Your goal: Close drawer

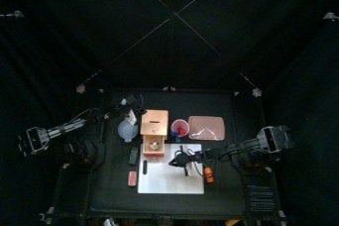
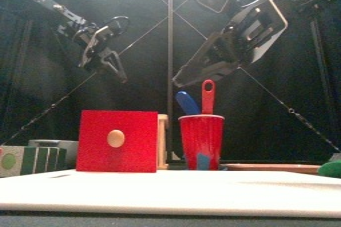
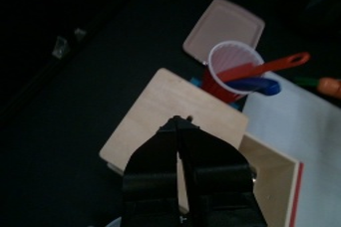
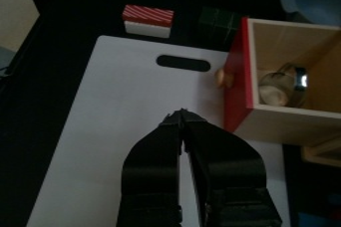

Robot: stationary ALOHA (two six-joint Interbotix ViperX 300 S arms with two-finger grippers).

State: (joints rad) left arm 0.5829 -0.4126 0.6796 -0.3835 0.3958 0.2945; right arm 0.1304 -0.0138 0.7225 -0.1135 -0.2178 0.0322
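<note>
The right gripper [image 4: 177, 121] has its jaws pressed together on nothing, a blunt tip that suits pushing rather than gripping. It hangs in front of the box [image 3: 151, 107], over the white sheet [image 4: 134, 112] and facing the drawer [image 4: 286, 128], not yet touching it. The left gripper [image 3: 180, 123], jaws likewise together and empty, hovers above the box's lid, probably placed to steady the box against a shove. The drawer sticks well out of the box's front, onto the sheet's edge. It is a light-wood tray with a red front panel [image 4: 233, 100] and a small pale knob [image 4: 224, 74]; a few small items lie inside, too blurred to name. A red cup [image 3: 229, 64] stands just beside the box
</note>
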